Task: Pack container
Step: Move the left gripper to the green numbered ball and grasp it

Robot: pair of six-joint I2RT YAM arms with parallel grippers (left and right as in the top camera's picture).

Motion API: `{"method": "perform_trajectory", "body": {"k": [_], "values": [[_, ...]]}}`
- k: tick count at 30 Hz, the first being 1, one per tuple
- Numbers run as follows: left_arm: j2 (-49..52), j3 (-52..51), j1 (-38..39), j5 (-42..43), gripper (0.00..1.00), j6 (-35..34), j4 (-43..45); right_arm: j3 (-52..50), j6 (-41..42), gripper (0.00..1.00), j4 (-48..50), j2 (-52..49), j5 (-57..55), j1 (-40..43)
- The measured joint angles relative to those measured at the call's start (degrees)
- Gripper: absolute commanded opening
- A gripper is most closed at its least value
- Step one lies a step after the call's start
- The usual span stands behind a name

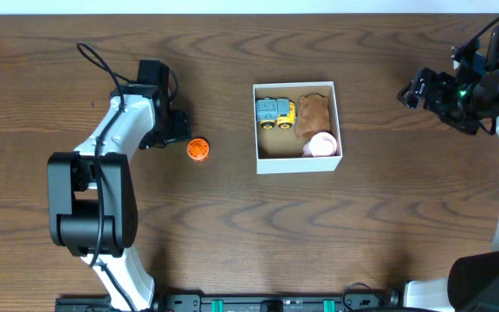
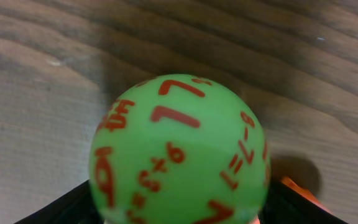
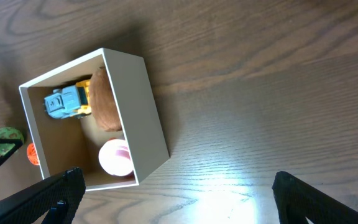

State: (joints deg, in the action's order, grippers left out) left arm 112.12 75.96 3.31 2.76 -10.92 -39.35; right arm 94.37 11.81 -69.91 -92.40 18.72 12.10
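Green ball (image 2: 179, 149), container (image 1: 298, 164) holding 3 toys (image 1: 275, 113)

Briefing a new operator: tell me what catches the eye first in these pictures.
A green ball printed with red numbers fills the left wrist view, not yet gripped in the left claw. Mid-table, the white container holds a blue-and-yellow toy truck, a brown lump and a pink round piece; a small orange toy lies beside the left claw.

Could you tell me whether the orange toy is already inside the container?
No, the orange toy lies on the table beside the left gripper, outside the container.
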Motion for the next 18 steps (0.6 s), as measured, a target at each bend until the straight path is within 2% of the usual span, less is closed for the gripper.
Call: {"method": "perform_trajectory", "body": {"k": [4, 10, 14, 18], "values": [[0.42, 0.00, -0.11, 0.00, 0.71, 2.49, 2.34, 0.00, 0.00, 0.99, -0.07, 0.00, 0.00, 0.00], [0.42, 0.00, -0.04, 0.00, 0.53, 5.03, 5.77, 0.00, -0.02, 0.99, -0.92, 0.00, 0.00, 0.00], [0.42, 0.00, -0.04, 0.00, 0.35, 6.27, 6.29, 0.00, -0.02, 0.99, -1.29, 0.00, 0.00, 0.00], [0.02, 0.00, -0.04, 0.00, 0.33, 6.84, 5.51, 0.00, -0.02, 0.99, -1.29, 0.00, 0.00, 0.00]]}}
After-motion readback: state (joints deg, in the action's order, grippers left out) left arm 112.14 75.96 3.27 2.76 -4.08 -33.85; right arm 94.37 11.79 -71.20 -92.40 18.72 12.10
